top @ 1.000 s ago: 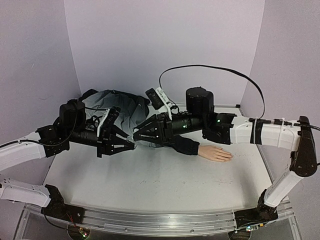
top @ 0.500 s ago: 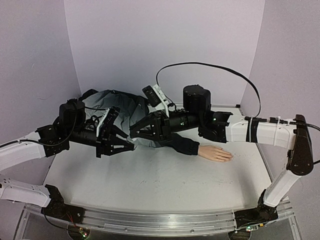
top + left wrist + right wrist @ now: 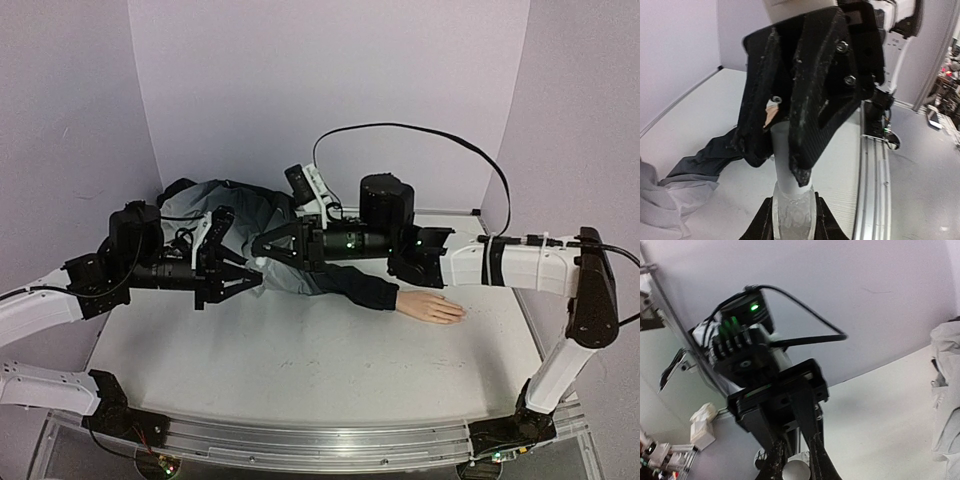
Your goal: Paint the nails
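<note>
Bottle, small, whitish, translucent, is being pinched by left gripper; its white cylindrical cap is being clamped by right gripper.

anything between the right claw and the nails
Nothing stands on the table between them. The right claw sits over the jacket, and only the dark sleeve lies along the way to the mannequin hand.

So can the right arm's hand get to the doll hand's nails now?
Probably not yet. The right hand is shut on the top of the small bottle that the left hand holds, well left of the nails. Nothing covers the nails, though.
</note>
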Action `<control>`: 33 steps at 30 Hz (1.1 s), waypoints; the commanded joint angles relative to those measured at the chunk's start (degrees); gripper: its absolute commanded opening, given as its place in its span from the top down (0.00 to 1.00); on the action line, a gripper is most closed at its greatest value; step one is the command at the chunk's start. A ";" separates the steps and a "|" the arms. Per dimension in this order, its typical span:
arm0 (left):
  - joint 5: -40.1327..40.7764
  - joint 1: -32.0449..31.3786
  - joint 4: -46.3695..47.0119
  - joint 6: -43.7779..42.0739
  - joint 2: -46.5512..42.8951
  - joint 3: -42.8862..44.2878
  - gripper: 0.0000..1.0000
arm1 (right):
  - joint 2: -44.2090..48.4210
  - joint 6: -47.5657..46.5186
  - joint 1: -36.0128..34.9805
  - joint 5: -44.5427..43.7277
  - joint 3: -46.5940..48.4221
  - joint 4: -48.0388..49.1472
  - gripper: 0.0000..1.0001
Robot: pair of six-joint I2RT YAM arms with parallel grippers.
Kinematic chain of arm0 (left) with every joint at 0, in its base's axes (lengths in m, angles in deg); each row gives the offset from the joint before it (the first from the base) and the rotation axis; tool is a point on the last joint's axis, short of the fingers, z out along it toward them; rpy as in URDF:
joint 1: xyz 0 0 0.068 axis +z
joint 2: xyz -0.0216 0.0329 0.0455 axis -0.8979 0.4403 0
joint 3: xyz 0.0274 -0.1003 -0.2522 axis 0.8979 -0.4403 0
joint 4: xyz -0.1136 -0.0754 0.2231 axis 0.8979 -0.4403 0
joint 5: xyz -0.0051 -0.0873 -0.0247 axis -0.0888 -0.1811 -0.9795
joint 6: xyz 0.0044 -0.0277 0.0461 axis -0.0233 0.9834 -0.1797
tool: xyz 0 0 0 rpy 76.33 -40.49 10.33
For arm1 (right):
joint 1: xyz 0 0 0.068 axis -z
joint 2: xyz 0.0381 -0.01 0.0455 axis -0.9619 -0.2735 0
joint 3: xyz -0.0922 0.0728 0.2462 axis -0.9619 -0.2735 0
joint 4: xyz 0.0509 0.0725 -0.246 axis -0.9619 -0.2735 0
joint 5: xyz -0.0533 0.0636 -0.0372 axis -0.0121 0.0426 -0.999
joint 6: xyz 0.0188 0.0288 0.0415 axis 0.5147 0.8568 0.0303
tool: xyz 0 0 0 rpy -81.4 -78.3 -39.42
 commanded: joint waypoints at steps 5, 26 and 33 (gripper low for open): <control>31.56 0.46 9.19 -1.43 -4.64 -0.80 1.00 | -9.70 20.37 -17.13 -62.83 11.74 -17.37 1.00; 15.59 0.45 5.05 -2.37 0.49 2.60 1.00 | 12.14 -0.11 -3.27 -28.12 -3.70 -11.46 0.27; -10.14 0.44 5.11 -0.29 2.44 4.47 1.00 | 13.56 -5.87 0.70 -1.68 -7.38 -6.22 0.31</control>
